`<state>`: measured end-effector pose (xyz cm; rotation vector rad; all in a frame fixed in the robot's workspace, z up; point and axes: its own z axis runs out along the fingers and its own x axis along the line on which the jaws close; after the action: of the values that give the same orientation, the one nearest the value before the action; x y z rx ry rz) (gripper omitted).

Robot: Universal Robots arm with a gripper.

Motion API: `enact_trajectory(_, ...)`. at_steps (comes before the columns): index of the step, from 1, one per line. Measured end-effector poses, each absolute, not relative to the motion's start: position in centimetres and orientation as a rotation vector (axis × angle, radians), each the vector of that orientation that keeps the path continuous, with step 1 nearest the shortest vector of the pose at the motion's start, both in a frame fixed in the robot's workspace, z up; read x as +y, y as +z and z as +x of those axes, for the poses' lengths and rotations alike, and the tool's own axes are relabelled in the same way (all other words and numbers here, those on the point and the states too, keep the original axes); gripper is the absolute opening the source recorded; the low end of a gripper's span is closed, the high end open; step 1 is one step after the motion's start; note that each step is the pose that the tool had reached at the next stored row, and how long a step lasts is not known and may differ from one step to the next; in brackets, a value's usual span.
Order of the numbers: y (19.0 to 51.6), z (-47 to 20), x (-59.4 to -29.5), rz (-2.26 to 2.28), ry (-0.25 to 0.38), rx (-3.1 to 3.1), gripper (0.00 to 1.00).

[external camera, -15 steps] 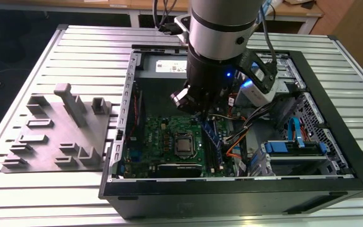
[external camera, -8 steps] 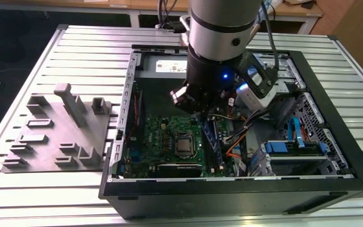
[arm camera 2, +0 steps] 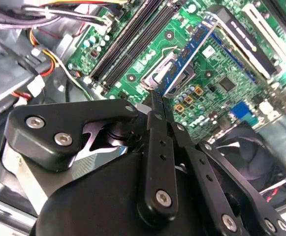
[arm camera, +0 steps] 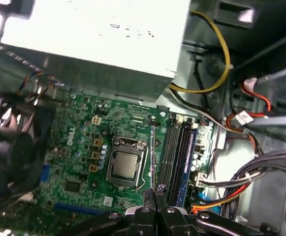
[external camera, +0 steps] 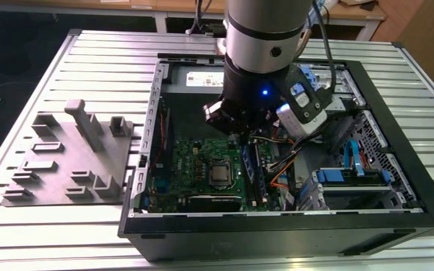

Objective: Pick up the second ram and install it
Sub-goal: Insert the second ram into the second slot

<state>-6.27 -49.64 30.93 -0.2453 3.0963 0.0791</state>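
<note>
Ribbed metal slats form the desk (external camera: 51,62), and an open computer case (external camera: 428,197) lies flat on it with its motherboard (external camera: 190,169) facing up. On that board the CPU socket (arm camera: 124,164) is the easiest thing to steer by.

The arm reaches down into the case, and its claw (arm camera: 155,197) is pressed together on the second ram (arm camera: 153,152), pinching the stick by one end. The ram stands on its thin edge just beside the socket, between it and the black slot rails (arm camera: 174,152). Its long axis runs parallel to those rails and points away from the claw's tips along the socket's side. Whether its lower edge touches the board cannot be told.

In the first wrist view the ram is seen edge-on, so it shows as little more than a thin pale line. The second wrist view catches one flat face — a narrow blue-green strip that crosses in front of the socket.

Well apart from the socket, outside the case on the exterior view's left, a grey fixture block (external camera: 66,164) sits on the desk. Bundled red, yellow and black wires (arm camera: 241,118) lie beyond the rails on the side away from the socket.
</note>
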Motion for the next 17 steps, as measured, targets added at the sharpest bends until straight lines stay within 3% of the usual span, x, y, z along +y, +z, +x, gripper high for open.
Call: enact_trajectory(17,30.8,-6.27,-49.57,-0.03,0.075,3.102,0.09)
